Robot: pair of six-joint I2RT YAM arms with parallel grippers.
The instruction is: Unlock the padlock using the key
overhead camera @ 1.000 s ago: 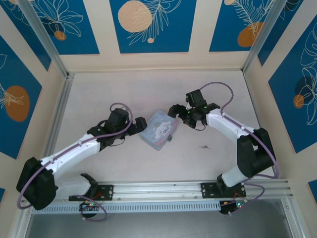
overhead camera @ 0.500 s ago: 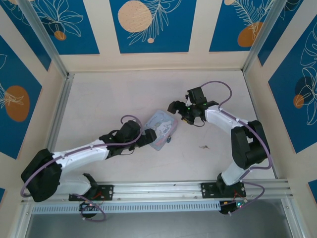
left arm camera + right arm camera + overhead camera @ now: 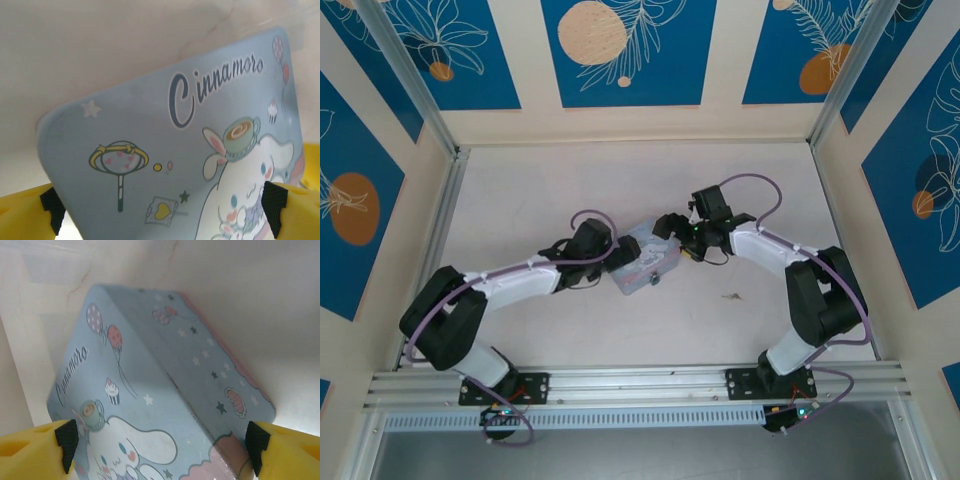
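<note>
We count two arms and two pincers, one tin, one padlock and one key.

The patterned pale blue tin [image 3: 648, 262] sits at the middle of the overhead frame, and both pincers meet at it. The left pincer [image 3: 623, 262] comes in from the left and the right pincer [image 3: 675, 240] from the upper right. Both stand spread wide and released. In the left wrist view the tin [image 3: 165, 150] fills the gap of the left pincer [image 3: 162, 205], with a black pad [image 3: 52, 207] at the lower left corner. In the right wrist view the tin [image 3: 150, 390] lies likewise within the right pincer [image 3: 160, 445], with a pad [image 3: 255, 450] at the lower right. We cannot tell whether any pad touches the tin.

The padlock [image 3: 654, 280] is a small dark speck at the tin's lower edge (too small to make out more). The key [image 3: 730, 295] is a dark sliver lying alone on the tabletop [image 3: 540, 190], right of centre and apart from the tin.

The tabletop is pale and faintly veined. Beige walls enclose it, carrying blue panels with white leaf outlines and orange discs, and metal rails run along the edges.
</note>
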